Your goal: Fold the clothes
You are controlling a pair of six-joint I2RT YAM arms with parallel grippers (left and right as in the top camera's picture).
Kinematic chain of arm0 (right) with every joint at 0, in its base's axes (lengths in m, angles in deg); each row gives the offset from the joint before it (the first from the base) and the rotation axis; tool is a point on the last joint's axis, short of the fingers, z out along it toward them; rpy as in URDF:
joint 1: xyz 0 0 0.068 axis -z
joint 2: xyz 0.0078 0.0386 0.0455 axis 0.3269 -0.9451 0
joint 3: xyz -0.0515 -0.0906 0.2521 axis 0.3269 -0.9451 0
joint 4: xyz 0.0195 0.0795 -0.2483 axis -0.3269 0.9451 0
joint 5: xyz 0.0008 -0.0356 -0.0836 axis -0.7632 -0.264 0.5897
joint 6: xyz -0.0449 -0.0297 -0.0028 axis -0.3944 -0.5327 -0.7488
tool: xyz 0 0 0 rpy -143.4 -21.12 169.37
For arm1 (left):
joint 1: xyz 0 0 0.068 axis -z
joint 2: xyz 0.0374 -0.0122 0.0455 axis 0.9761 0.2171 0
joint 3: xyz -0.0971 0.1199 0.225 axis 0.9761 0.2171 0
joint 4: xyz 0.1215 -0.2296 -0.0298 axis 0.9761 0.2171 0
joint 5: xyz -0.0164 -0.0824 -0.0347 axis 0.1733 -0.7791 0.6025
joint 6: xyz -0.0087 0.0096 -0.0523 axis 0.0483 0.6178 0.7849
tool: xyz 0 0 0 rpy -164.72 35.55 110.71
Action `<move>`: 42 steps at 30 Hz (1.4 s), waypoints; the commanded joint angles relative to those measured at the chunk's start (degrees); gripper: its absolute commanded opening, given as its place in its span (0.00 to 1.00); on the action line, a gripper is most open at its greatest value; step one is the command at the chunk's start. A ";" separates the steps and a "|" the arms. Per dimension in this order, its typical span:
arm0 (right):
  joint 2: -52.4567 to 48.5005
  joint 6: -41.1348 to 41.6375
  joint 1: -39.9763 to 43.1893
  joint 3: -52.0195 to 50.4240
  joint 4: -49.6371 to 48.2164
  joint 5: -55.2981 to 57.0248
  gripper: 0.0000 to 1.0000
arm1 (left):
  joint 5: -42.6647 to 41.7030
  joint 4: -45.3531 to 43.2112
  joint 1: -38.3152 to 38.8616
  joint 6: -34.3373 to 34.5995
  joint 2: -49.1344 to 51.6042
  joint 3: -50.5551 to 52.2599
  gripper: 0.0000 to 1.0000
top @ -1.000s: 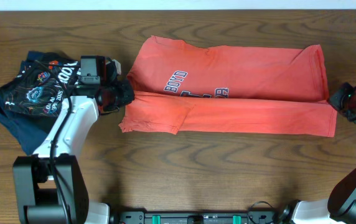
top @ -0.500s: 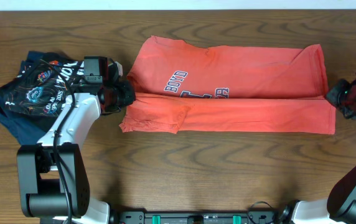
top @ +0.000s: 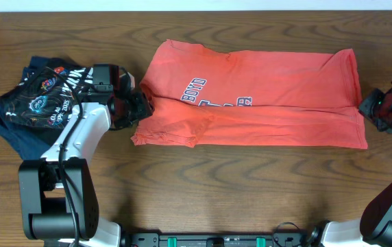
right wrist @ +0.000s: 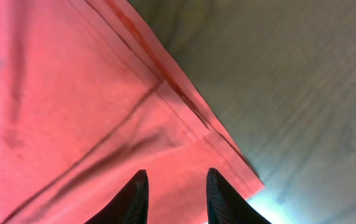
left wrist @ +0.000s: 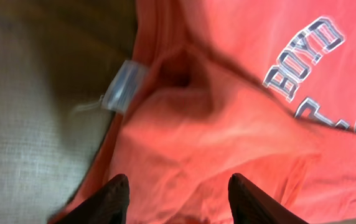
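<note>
A red-orange T-shirt (top: 251,96) lies stretched across the middle of the wooden surface (top: 216,185), folded lengthwise so that a lower band of cloth overlaps the upper part; white-and-dark lettering (top: 194,89) shows just above the fold line, partly hidden by it. The left tool (top: 140,107) sits at the shirt's left end, by the collar; seen from its own wrist camera, the left tool (left wrist: 178,186) has its two dark fingers spread apart over rumpled cloth, clamping nothing, with a pale neck label (left wrist: 123,87) showing beyond them at the shirt's edge. The right tool (top: 375,107) sits at the shirt's opposite end, by the hem; its wrist camera shows the right tool (right wrist: 175,180) with fingers parted above the hemmed corner, cloth visible in the gap and bare wood just beside it; no fabric is pinched. A crumpled heap of dark garments (top: 38,103) with white print lies at the far left, apart from the shirt; the left arm (top: 79,137) crosses its right edge and stands between the heap and the shirt.
</note>
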 commanded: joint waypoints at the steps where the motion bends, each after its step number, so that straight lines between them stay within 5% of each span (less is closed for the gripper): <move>1: -0.50 -0.24 -0.52 -0.68 1.36 2.89 0.29 | 0.37 3.65 -0.13 -0.11 0.11 -0.04 0.55; 7: -0.50 0.87 -0.52 -7.19 -2.58 4.07 0.30 | 0.59 9.97 -0.11 -0.13 0.13 0.48 0.55; 18: -0.50 1.27 -0.48 -19.12 -15.76 4.07 0.35 | 4.04 6.21 -0.11 -0.11 0.15 5.68 0.59; 28: -0.50 1.25 -0.46 -21.59 -17.62 4.50 0.35 | 4.07 5.40 -0.13 -0.13 0.15 7.37 0.59; 34: -0.50 1.27 -0.42 -21.59 -17.55 5.64 0.23 | 8.24 5.77 -0.13 -0.11 0.13 7.34 0.29; 39: -0.50 1.27 -0.31 -21.59 -17.84 7.30 0.19 | 11.15 7.58 -0.13 -0.13 0.13 7.34 0.27; 42: -0.50 1.27 -0.31 -21.59 -17.84 7.30 0.05 | 11.15 7.61 -0.13 -0.13 0.13 7.34 0.27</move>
